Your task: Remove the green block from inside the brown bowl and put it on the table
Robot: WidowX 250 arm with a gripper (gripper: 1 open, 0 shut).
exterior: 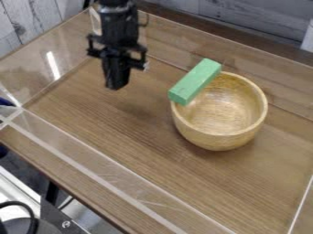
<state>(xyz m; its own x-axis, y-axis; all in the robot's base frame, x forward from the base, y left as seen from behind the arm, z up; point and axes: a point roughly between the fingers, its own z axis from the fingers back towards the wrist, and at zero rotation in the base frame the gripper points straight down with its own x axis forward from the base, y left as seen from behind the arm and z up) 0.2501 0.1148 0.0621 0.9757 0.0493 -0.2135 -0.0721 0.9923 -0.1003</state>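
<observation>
Hanging over the counter [110, 137] well to the left of the brown bowl [221, 112], my fingers [116, 80] point almost straight down, clenched together on nothing. The green block [195, 80] leans tilted on the bowl's far-left rim (one end propped up on the edge, jutting out past it), apart from me. A clear acrylic wall [49, 57] stands left of the bowl.
</observation>
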